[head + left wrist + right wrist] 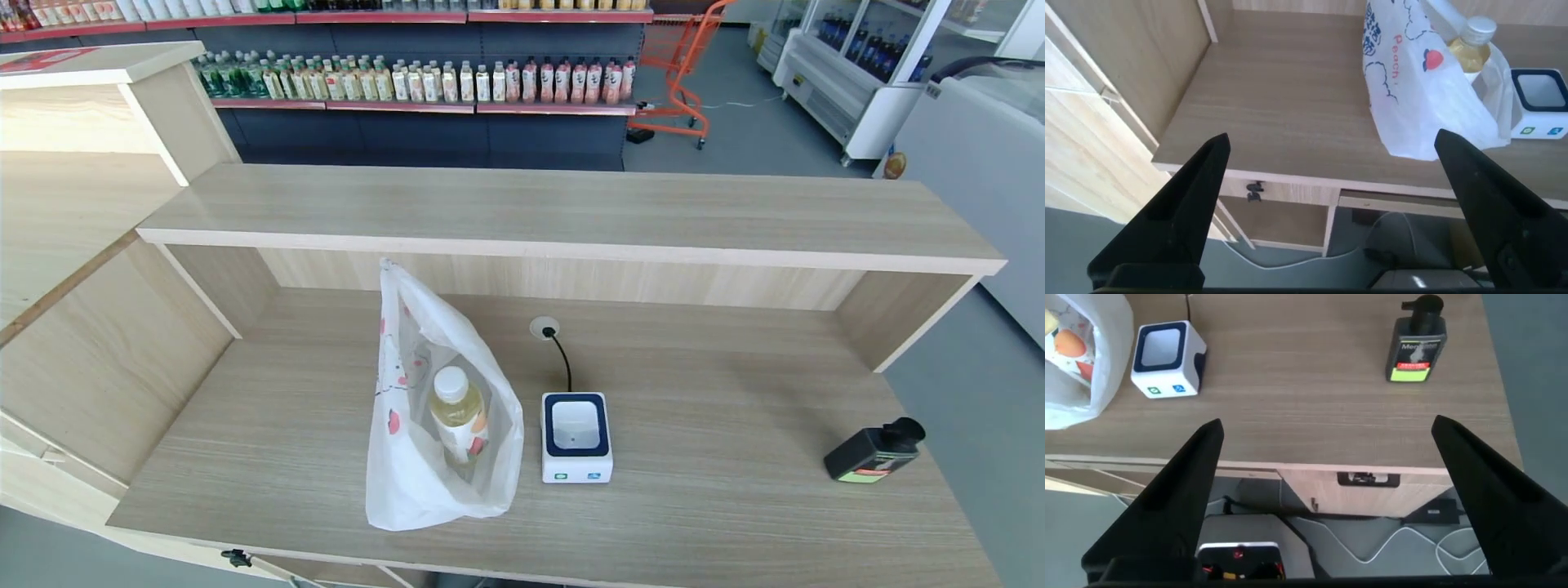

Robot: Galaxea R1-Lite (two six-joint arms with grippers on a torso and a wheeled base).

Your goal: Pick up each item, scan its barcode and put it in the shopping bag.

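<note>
A white plastic shopping bag (408,457) stands open on the wooden counter, left of centre, with a yellow drink bottle (457,412) upright inside it. The bag (1413,90) and bottle (1470,45) also show in the left wrist view. Right of the bag sits the white barcode scanner (576,437) with a dark blue window, also in the right wrist view (1166,359). A black pump bottle (873,452) stands upright near the counter's right end (1417,347). My left gripper (1331,220) hangs open above the level of the counter top. My right gripper (1327,510) is open at that height too, nothing between its fingers.
A raised shelf (571,212) runs along the back of the counter, with side walls at both ends. The scanner's black cable (563,359) leads to a hole in the counter. Store shelves of drinks (408,82) and an orange cart (682,65) stand behind.
</note>
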